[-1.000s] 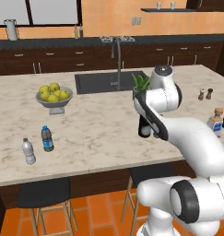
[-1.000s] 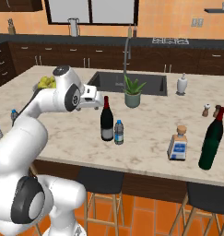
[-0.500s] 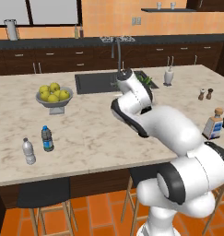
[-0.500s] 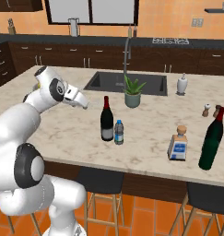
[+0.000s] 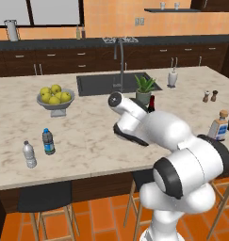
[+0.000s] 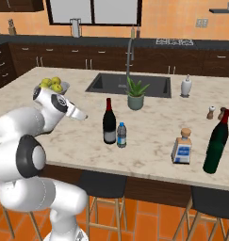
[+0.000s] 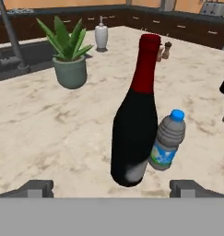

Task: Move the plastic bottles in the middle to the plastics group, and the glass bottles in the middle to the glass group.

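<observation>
Approach is, we judge, the step in hand; our gripper [image 7: 111, 186], jaws spread wide and empty, faces the wine bottle [image 7: 134, 117]; the small water bottle [image 7: 167, 141] touches its right side; next we advance and close.

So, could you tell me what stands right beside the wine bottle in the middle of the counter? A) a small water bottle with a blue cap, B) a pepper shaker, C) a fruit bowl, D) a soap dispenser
A: in the hand view a small water bottle with a blue cap stands close against the dark wine bottle, and the right base view shows the same pair side by side.
</observation>
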Available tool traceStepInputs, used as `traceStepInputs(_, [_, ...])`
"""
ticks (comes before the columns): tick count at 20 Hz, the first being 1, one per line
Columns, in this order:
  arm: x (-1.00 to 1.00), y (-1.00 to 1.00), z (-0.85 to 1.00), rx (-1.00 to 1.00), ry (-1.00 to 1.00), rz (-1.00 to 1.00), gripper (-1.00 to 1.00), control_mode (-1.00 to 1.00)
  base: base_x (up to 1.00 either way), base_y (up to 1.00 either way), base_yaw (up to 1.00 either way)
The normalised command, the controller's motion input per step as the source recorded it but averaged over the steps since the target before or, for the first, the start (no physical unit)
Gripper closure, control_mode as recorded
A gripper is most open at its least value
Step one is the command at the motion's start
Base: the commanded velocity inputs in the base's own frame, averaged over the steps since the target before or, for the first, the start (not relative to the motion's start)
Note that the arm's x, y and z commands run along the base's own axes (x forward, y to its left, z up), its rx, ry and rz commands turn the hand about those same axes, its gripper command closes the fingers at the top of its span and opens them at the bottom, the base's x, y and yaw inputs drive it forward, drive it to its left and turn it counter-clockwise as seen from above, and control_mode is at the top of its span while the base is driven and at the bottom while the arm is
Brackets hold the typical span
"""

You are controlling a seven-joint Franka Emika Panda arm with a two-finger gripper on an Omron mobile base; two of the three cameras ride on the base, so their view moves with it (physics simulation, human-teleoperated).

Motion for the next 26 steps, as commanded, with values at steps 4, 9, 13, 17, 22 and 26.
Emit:
traceStepInputs(4, [0.12,0.01,-0.26,0.00,-0.15,-0.34,-1.00,-1.00,0.00,0.00,0.00])
traceStepInputs(9, [0.00,0.20,0.00,0.00,-0.12,-0.42,-1.00,-1.00,0.00,0.00,0.00])
traceStepInputs(13, [0.08,0.37,0.02,0.00,-0.02,-0.15,-1.00,-1.00,0.00,0.00,0.00])
traceStepInputs(17, [0.07,-0.01,-0.03,0.02,-0.03,-0.09,-1.00,-1.00,0.00,0.00,0.00])
traceStepInputs(22, [0.16,-0.27,-0.12,0.04,0.00,-0.06,-1.00,-1.00,0.00,0.00,0.00])
traceStepInputs(26, [0.24,-0.42,-0.20,0.02,0.06,-0.06,-1.00,-1.00,0.00,0.00,0.00])
